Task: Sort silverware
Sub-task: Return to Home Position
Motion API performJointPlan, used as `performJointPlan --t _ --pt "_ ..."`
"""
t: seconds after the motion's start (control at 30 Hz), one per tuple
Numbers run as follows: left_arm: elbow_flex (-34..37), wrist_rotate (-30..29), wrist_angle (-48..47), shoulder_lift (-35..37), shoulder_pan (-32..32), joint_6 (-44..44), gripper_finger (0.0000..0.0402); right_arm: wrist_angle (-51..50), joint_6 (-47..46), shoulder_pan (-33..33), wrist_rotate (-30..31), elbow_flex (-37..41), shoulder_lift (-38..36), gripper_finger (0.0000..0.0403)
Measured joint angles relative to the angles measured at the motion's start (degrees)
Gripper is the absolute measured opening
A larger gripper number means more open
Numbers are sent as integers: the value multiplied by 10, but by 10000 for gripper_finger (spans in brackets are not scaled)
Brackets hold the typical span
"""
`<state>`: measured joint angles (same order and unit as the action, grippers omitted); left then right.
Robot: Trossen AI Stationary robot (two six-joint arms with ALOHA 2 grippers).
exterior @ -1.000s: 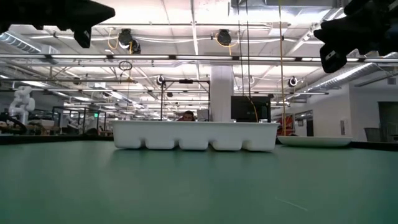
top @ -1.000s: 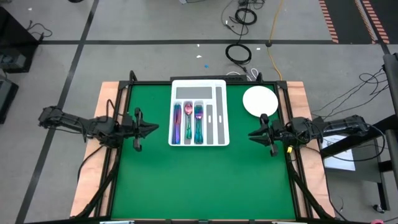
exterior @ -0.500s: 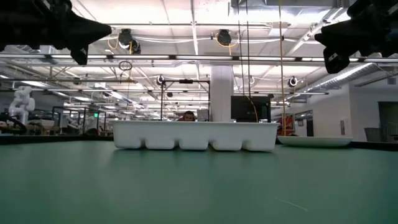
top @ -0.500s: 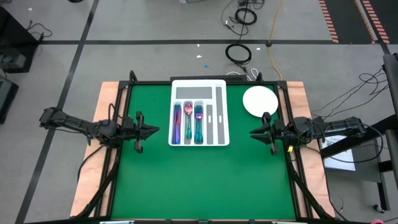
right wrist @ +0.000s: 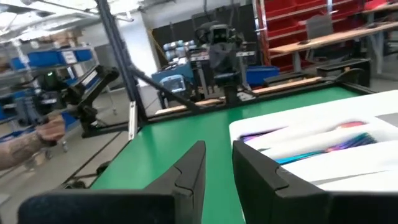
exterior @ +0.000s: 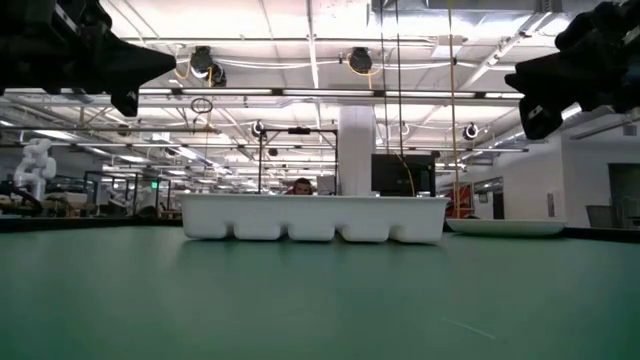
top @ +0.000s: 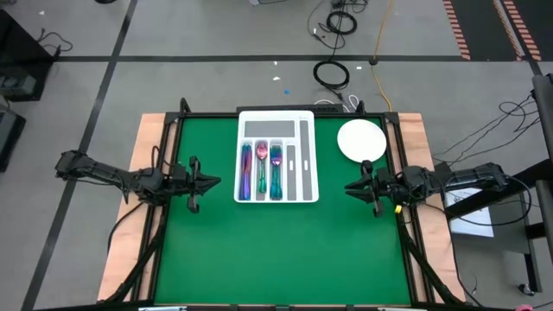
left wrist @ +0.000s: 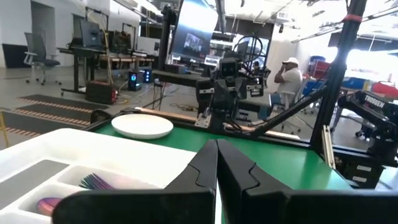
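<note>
The silverware (top: 261,169) lies in three long compartments of the white tray (top: 304,173) at the table's far middle; its iridescent ends show in the left wrist view (left wrist: 99,182) and the right wrist view (right wrist: 323,146). My left gripper (top: 216,180) hovers left of the tray, pointing level at it, shut and empty (left wrist: 217,144). My right gripper (top: 348,188) hovers right of the tray, also pointing level at it, open by a narrow gap with nothing in it (right wrist: 219,146). Both hang well above the mat in the low view, the left gripper (exterior: 150,62) and the right gripper (exterior: 525,85).
A round white plate (top: 361,140) sits right of the tray near the far edge. The green mat (top: 276,250) stretches bare toward the near edge. Beyond the table a person (left wrist: 289,71) stands, and a hand (right wrist: 53,129) shows in the right wrist view.
Both grippers have come down toward the table, the left more than the right, still pointing level at the tray. The tray and silverware have stayed in place.
</note>
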<state>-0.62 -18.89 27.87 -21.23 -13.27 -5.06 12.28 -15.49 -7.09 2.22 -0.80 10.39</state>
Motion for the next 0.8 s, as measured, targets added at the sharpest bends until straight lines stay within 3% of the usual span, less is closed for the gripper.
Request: performJointPlan --t 0.27,0.57,0.8 --pt "0 7 -54 21 24 -5 2 -31 15 0 -11 0 -18 68" --pt "0 15 -114 117 36 3 2 -107 34 0 10 -1 -99 68" --pt "0 19 -188 176 36 -6 2 -109 47 0 10 -1 -100 68"
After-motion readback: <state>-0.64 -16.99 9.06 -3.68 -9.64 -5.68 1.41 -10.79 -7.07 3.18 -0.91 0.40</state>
